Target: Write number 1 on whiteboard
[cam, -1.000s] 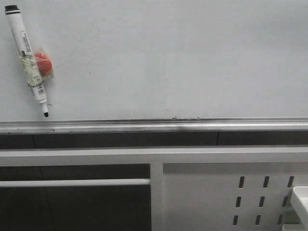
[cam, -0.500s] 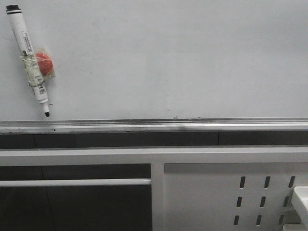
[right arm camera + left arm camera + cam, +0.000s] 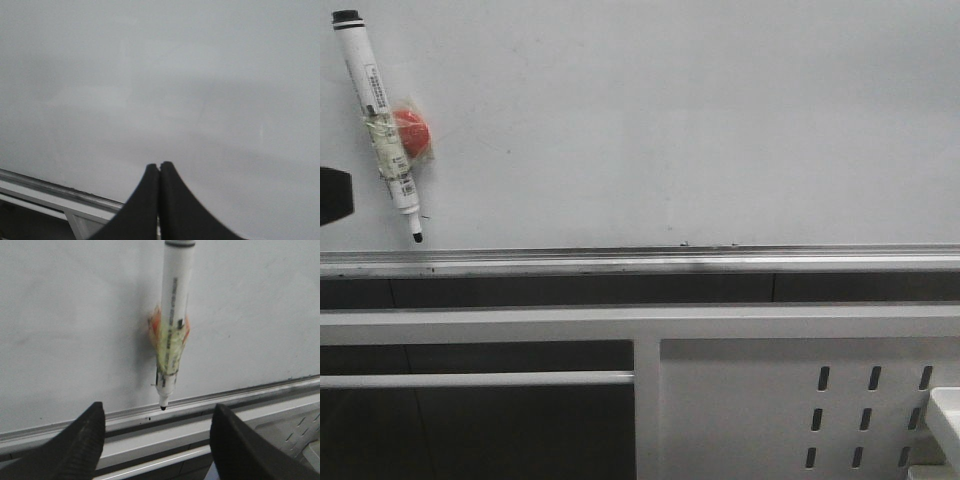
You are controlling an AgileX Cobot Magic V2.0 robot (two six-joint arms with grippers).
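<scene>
Flat, dim, even light; wrist views slightly soft.

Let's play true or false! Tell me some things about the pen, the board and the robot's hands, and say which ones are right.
1. The marker pen sticks to the whiteboard with its tip pointing down. True.
2. The left hand is squeezing the pen. False: its fingers are spread apart below the pen and touch nothing.
3. The right hand is shut and empty. True.
4. A big black 1 is already drawn on the board. False: no such stroke shows.
5. A red magnet sits behind the pen. True.
</scene>
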